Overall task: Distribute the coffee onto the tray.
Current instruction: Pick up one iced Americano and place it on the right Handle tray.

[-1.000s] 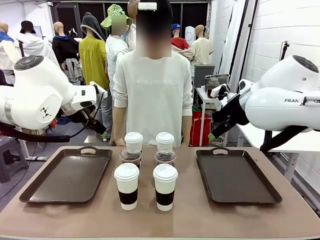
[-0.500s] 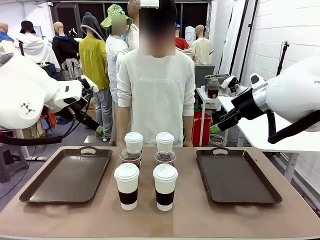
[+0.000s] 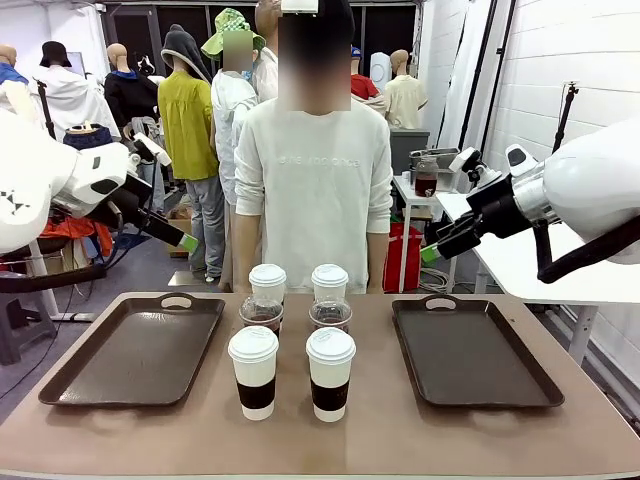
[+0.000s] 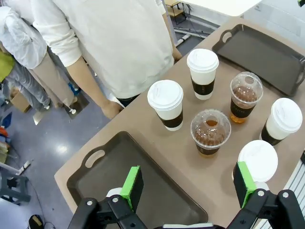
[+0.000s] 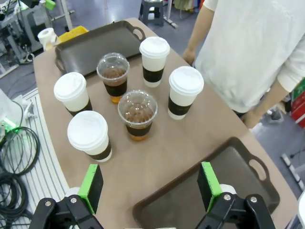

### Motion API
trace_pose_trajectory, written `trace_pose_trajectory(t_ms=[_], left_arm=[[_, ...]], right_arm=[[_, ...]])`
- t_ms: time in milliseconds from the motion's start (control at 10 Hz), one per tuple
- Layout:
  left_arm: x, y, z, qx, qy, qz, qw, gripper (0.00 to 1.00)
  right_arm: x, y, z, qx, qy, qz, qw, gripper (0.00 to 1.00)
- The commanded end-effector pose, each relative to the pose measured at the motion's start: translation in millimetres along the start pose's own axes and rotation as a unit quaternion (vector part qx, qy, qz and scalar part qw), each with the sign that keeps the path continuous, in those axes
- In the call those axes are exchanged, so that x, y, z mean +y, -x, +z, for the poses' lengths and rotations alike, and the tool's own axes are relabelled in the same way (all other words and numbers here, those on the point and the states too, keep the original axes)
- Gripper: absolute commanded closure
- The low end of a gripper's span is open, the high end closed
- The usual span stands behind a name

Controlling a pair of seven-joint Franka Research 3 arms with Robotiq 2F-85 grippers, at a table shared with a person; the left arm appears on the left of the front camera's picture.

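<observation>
The biggest thing I see is the brown table [image 3: 380, 430]. On it lie two dark trays, a left tray [image 3: 130, 350] and a right tray [image 3: 475, 355], and both are bare. All the coffee stands bunched in the middle of the table between them: four tall paper cups [image 3: 254, 372] with white lids, and two small clear cups [image 3: 261, 315] with dome lids tucked in among them.

Here is what worries me. The cups stand very close, some almost touching. If I reach for one with wide fingers, I think a finger could bump the cup next to it and tip it. The clear cups look hardest to reach, with tall cups in front and behind.

My left gripper [image 4: 188, 186] is spread wide and holds nothing. My right gripper [image 5: 150, 187] is spread wide and empty too. Both hang high in the air out to the sides, well apart from the cups, each nearer its own tray than the coffee.
</observation>
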State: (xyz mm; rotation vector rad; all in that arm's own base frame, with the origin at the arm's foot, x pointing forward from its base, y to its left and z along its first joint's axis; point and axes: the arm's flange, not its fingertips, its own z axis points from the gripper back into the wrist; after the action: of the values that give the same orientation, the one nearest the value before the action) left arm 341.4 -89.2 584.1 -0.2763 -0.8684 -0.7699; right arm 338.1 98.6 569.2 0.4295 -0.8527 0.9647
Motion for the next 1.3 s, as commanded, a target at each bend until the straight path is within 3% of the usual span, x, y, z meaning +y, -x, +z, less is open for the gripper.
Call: trace_pose_trajectory(t_ms=[0,400,500,600,1200], left_arm=[[-7,19,5,-0.010,0.010,0.008,1.000,0.00],[-7,19,8,-0.003,-0.006,0.027,1.000,0.00],[2,-1,9,-0.011,-0.002,0.005,1.000,0.00],[2,-1,9,-0.011,-0.002,0.005,1.000,0.00],[2,-1,9,-0.011,-0.002,0.005,1.000,0.00]], right_arm=[[-4,4,-9,-0.021,-0.006,0.012,1.000,0.00],[-2,-4,-8,-0.018,0.004,0.010,1.000,0.00],[-1,-3,-15,0.006,0.087,-0.022,0.996,0.00],[-1,-2,0,-0.013,0.002,0.011,1.000,0.00],[-1,-2,0,-0.013,0.002,0.011,1.000,0.00]])
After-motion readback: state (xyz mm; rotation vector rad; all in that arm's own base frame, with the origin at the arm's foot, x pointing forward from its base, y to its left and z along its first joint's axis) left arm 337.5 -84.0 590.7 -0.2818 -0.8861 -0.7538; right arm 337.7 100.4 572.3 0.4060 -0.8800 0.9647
